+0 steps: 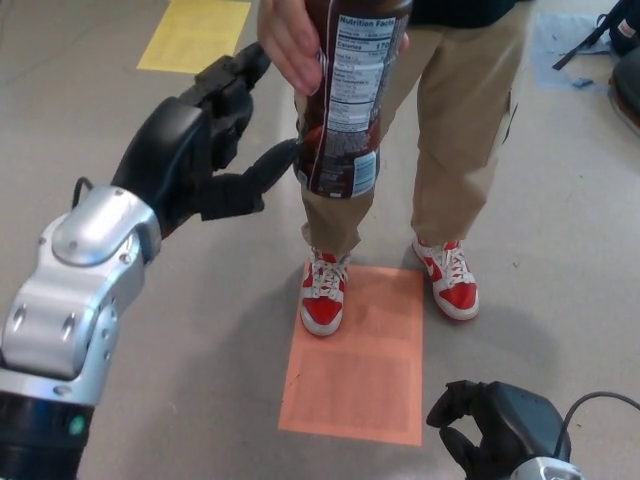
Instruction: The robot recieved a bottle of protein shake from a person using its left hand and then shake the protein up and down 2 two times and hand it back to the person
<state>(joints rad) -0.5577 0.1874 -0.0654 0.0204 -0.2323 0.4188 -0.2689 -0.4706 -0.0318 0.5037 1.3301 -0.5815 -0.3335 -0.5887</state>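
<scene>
Just right of my left hand point(215, 150): dark brown plastic protein shake bottle point(345, 100), held by person's hand point(290, 40) | my fingers apart, thumb tip nearly touching | receiving not done; shaking, hand-back remain.

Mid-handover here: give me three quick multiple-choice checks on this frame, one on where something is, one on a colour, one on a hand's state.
1. Where is the bottle?
A. On the floor
B. Held up in the person's hand
C. In the right hand

2. What colour is the floor sheet by the person's shoes?
A. Orange
B. Blue
C. Green

3. How is the left hand?
A. Shut on the bottle
B. Out of view
C. Open, fingers apart beside the bottle

Answers:
1 B, the person's fingers wrap its upper part.
2 A, an orange sheet lies by the red-and-white shoes.
3 C, its fingers are spread and not closed round the bottle.
</scene>
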